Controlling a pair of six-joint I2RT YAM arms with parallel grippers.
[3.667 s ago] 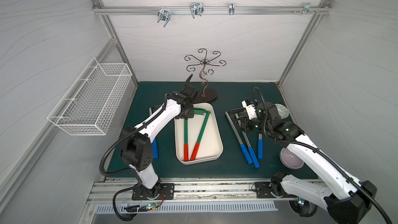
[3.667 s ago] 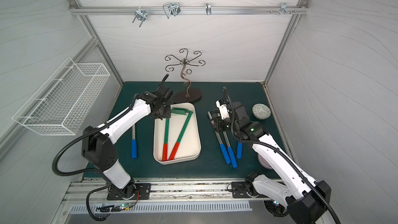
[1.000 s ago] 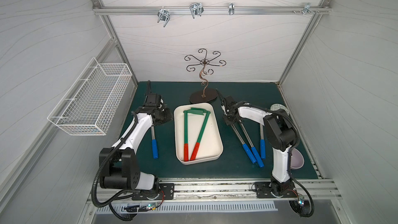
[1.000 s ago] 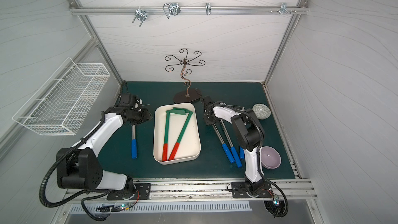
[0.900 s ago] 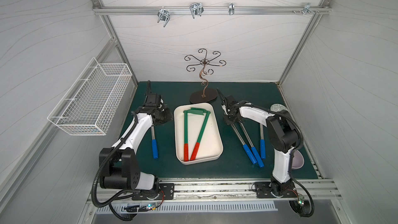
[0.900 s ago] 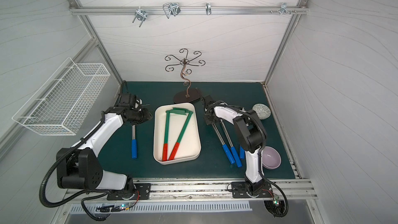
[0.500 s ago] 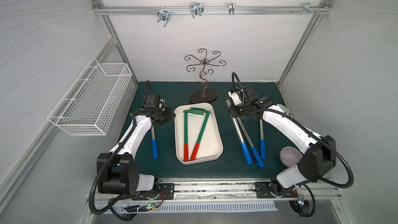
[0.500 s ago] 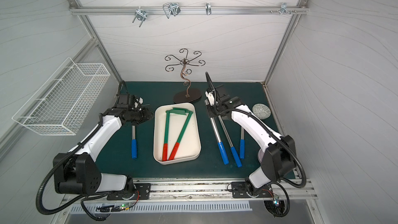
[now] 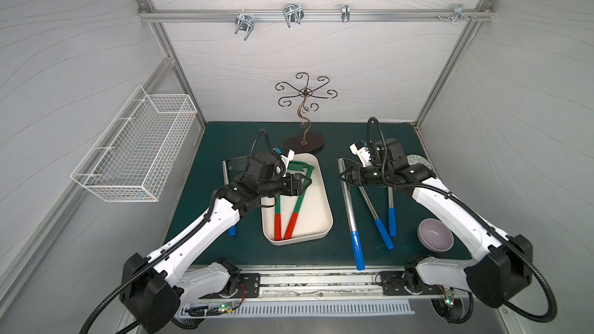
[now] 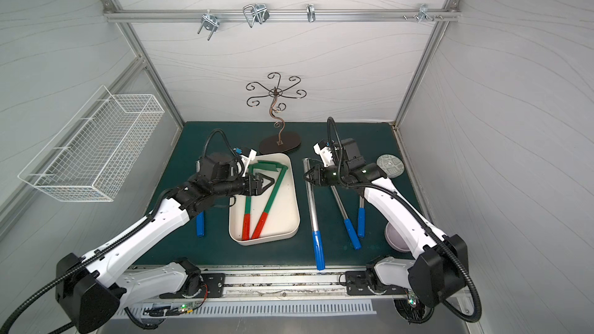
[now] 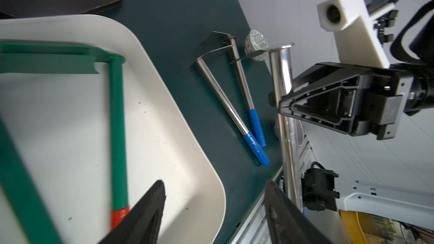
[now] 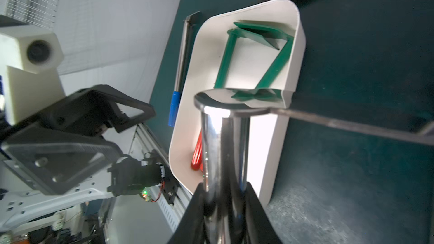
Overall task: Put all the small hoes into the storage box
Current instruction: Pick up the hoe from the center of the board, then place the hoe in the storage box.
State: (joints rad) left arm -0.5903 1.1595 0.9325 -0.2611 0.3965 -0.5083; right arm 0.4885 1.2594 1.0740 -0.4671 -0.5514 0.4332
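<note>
The storage box is a cream tray mid-mat, holding two green hoes with red grips. My right gripper is shut on the steel shaft of a small hoe with a blue grip. It holds this hoe just right of the box, blade end toward the back. In the right wrist view the hoe's shaft runs out between the jaws. My left gripper hangs open and empty over the box's far half.
Two more blue-gripped steel hoes lie right of the held one, another left of the box. A lavender bowl and patterned disc sit at right. A metal stand is behind the box, a wire basket on the left wall.
My left gripper has swung right from beside the left hoe to over the box and opened wider. My right gripper, still shut on the hoe, has come forward with it.
</note>
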